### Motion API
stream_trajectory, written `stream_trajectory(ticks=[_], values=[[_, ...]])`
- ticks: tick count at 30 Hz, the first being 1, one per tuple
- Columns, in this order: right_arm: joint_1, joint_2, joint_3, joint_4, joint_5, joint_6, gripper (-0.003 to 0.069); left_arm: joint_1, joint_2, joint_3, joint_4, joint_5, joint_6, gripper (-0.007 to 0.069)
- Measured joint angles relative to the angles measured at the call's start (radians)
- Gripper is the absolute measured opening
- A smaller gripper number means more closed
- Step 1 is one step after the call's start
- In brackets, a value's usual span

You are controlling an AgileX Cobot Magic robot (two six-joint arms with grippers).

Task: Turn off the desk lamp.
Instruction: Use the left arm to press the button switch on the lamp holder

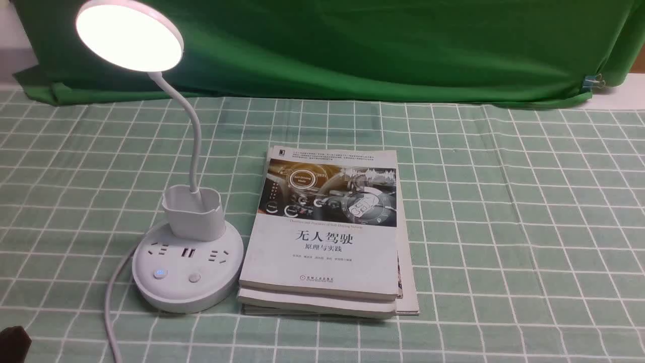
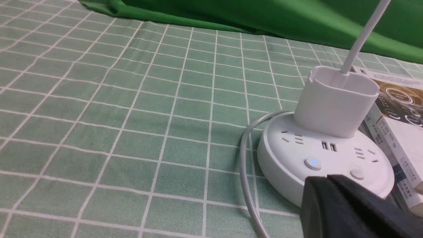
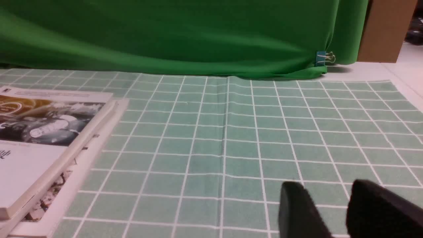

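The desk lamp point(image 1: 187, 262), its head glowing, stood at the left of the checked cloth point(image 1: 504, 212), just beside stacked books point(image 1: 322, 252). The left gripper point(image 2: 322, 185) hovered low off to the front left of the lamp's base, fingers pressed together, short of the two buttons point(image 2: 312, 163). A good press would likely come straight down on one button without shoving the base. The right gripper point(image 3: 333, 211) hung well apart from the lamp, fingers spread and holding nothing.

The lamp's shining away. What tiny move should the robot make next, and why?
Probably ease the left gripper forward, right and down onto the blue-lit button on the base of the desk lamp. The lamp head glows, that gripper is close by the base, and the right gripper sits beyond the books. Which of the two buttons works the light isn't clear.
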Motion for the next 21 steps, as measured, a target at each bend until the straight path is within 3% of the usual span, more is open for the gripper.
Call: stream_trajectory(ticks=[17,21], values=[[0.000,0.000,0.000,0.000,0.000,0.000,0.0242,0.000,0.000,0.000,0.005,-0.009,0.020,0.0001],[0.000,0.000,0.000,0.000,0.000,0.000,0.0242,0.000,0.000,0.000,-0.205,-0.093,-0.044,0.0001]])
